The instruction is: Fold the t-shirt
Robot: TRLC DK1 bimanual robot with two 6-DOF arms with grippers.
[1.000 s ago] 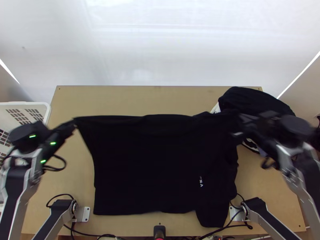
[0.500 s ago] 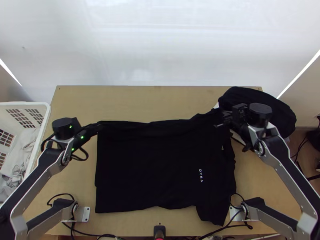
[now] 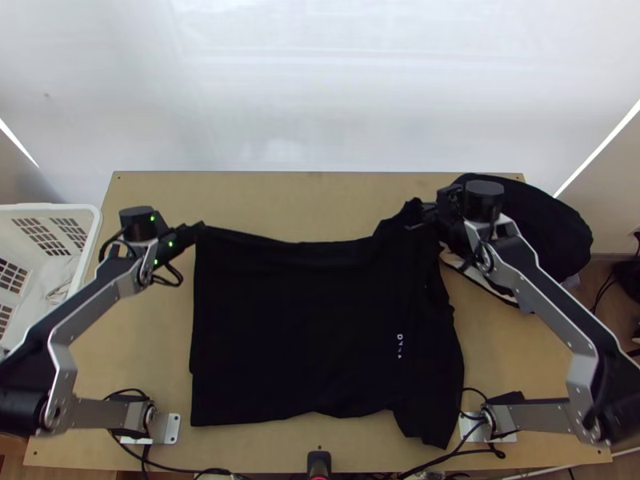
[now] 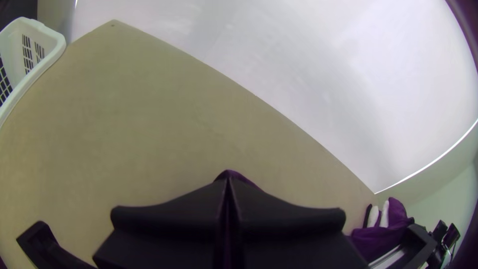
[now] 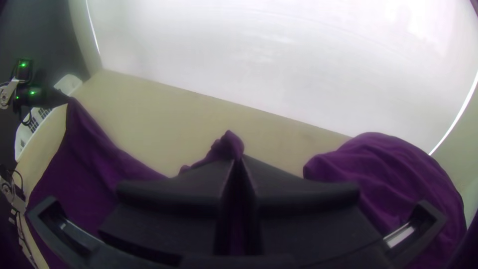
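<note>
Black t-shirt (image 3: 296, 336) lies spread on the worktop (image 3: 320, 200). We clamp its far edge near both ends, left fingers (image 4: 169, 214) and right fingers (image 5: 169, 197) closed on cloth, likely to keep that edge taut for folding.

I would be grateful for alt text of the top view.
A robot's left gripper and right gripper hold a black t-shirt by its far edge over a wooden table, between a white basket and a dark cloth pile.
</note>
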